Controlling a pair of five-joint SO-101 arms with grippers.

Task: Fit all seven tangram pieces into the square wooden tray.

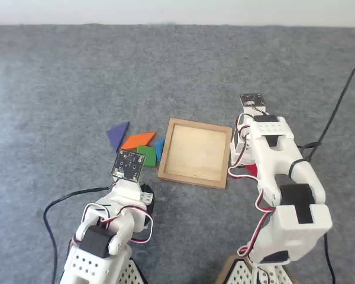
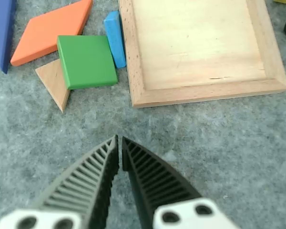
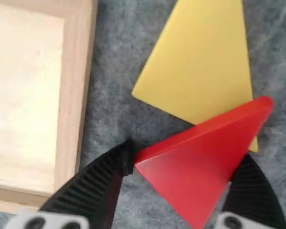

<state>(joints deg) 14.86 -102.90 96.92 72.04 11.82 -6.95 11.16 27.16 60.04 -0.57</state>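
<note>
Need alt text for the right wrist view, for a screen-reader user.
The right gripper is closing on a red triangle between its black fingers, and the piece's far corner overlaps a yellow triangle lying on the grey felt. The rim of the light wooden tray runs alongside, and the part of its floor shown is bare.

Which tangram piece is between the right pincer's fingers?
The red triangle, not yet held in the right pincer; the yellow triangle lies free, partly under it.
</note>
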